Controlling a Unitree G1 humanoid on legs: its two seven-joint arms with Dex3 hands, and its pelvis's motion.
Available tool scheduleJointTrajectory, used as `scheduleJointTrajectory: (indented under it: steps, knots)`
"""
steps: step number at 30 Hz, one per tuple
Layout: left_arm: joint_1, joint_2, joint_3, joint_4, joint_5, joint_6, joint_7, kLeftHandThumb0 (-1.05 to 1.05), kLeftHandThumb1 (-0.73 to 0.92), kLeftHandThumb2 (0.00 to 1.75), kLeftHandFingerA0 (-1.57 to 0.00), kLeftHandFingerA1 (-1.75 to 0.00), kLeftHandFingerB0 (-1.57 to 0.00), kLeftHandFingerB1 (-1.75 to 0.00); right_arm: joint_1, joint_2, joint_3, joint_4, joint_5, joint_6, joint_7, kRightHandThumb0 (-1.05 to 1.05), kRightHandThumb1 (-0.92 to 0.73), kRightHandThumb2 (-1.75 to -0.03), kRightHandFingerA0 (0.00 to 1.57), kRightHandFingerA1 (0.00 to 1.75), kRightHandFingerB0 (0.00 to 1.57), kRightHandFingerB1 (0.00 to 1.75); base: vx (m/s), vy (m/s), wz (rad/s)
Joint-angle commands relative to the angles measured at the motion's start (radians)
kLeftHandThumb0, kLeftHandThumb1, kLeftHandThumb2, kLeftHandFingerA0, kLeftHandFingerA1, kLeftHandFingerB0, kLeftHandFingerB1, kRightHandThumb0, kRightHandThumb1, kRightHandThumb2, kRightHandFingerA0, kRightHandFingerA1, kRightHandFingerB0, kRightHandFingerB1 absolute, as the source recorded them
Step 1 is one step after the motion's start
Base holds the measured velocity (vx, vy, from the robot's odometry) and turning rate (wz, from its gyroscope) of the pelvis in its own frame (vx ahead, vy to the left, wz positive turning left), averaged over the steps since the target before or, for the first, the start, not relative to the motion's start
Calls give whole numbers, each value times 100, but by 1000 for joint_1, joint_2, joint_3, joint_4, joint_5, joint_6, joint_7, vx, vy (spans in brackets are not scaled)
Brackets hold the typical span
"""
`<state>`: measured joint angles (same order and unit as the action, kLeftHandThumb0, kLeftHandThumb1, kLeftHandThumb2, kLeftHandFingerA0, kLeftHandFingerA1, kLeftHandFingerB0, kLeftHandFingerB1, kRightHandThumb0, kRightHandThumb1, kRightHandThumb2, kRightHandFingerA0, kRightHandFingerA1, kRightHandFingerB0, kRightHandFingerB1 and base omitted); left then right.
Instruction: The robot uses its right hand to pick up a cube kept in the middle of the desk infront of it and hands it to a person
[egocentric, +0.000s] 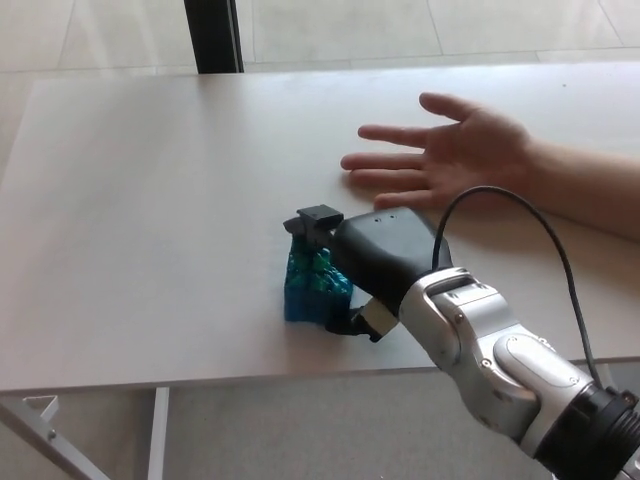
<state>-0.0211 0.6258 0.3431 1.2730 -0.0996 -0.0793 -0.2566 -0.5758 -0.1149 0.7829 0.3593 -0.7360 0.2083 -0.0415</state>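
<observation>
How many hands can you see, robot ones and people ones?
2: the robot's right hand wrapped around the blue cube, and a person's hand lying open on the desk beyond it.

The right hand (365, 265) clasps the blue cube (308, 288) on the desk (150, 200); a person's open palm (450, 155) lies nearby.

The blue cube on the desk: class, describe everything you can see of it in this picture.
The cube is wrapped in shiny, crinkled blue-green foil. It sits on the white desk near the front edge, looking slightly tilted. The robot's right hand covers its right side, fingers over the top and thumb low at the front, so only its front face and part of its top show. The person's open hand lies apart, beyond it.
</observation>
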Motion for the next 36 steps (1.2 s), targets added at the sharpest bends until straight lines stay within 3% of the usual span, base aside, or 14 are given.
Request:
scheduleJointTrajectory:
  steps: [1, 5, 9, 12, 17, 18, 20, 21, 24, 27, 31, 32, 33, 36]
  knots:
    - [20, 0, -19, 0, 19, -64, -4, -72, 64, 60, -60, -59, -62, -46, 155, 49, 22, 162, -143, -27, -512, -38, -56, -61, 88, 175, 89, 95, 0, 0, 0]
    - [25, 2, -15, -2, 14, -72, -5, -75, 66, 60, -61, -61, -61, -46, 190, 93, -11, 184, -106, -35, -571, -31, -53, -73, 88, 175, 88, 117, 0, 0, 0]
    - [22, 3, -18, 1, 18, -63, 3, -70, 68, 61, -61, -56, -57, -43, 214, 100, -34, 180, -82, -45, -568, -32, -54, -67, 87, 175, 86, 110, 0, 0, 0]
    - [28, 3, -13, -1, 13, -75, 0, -74, 68, 61, -62, -59, -58, -45, 230, 90, -74, 166, -51, -97, -596, -23, -54, -85, 85, 175, 79, 143, 0, 0, 0]
    - [32, 8, -7, 2, 9, -73, 3, -71, 69, 61, -62, -56, -57, -43, 223, 67, -160, 71, -3, -145, -566, -21, -60, -94, 84, 168, 81, 129, 0, 0, 0]
    - [33, 9, -6, 1, 7, -74, 4, -70, 69, 61, -62, -57, -58, -43, 219, 67, -180, 46, 4, -143, -550, -25, -53, -97, 102, 155, 88, 118, 0, 0, 0]
    - [34, 9, -3, 1, 5, -76, 4, -70, 69, 61, -62, -57, -58, -43, 217, 69, -196, 33, 3, -149, -544, -25, -53, -97, 102, 155, 88, 118, 0, 0, 0]
    - [32, 9, -1, 4, 3, -78, 4, -70, 69, 61, -63, -58, -60, -46, 209, 65, -214, 9, 8, -150, -524, -19, -58, -97, 85, 163, 82, 119, 0, 0, 0]
    - [29, 10, -9, 1, 10, -78, 11, -68, 70, 61, -63, -59, -58, -45, 163, 51, -292, -74, 25, -168, -477, -17, -52, -105, 88, 150, 86, 110, 0, 0, 0]
    - [34, 14, -3, 5, 4, -89, 2, -68, 70, 61, -62, -56, -54, -44, 124, 53, -340, -92, 30, -210, -475, -17, -56, -105, 87, 152, 86, 114, 0, 0, 0]
    - [36, 18, -10, 6, 11, -89, 5, -71, 70, 61, -62, -59, -65, -51, 5, 28, -431, -147, 53, -184, -392, -22, -55, -102, 87, 162, 88, 114, 0, 0, 0]
    - [37, 17, -8, 7, 8, -89, 5, -70, 69, 61, -63, -58, -65, -49, -5, 26, -440, -144, 56, -186, -386, -25, -47, -104, 103, 149, 92, 110, 0, 0, 0]
    - [37, 16, -4, 9, 4, -85, 6, -70, 69, 61, -63, -57, -60, -46, -30, 18, -457, -138, 62, -189, -378, -21, -49, -109, 91, 159, 92, 109, 0, 0, 0]
    - [41, 13, 1, 11, 0, -92, 8, -68, 70, 61, -64, -58, -57, -44, -87, -7, -494, -112, 80, -189, -346, -20, -50, -104, 94, 149, 93, 101, 0, 0, 0]
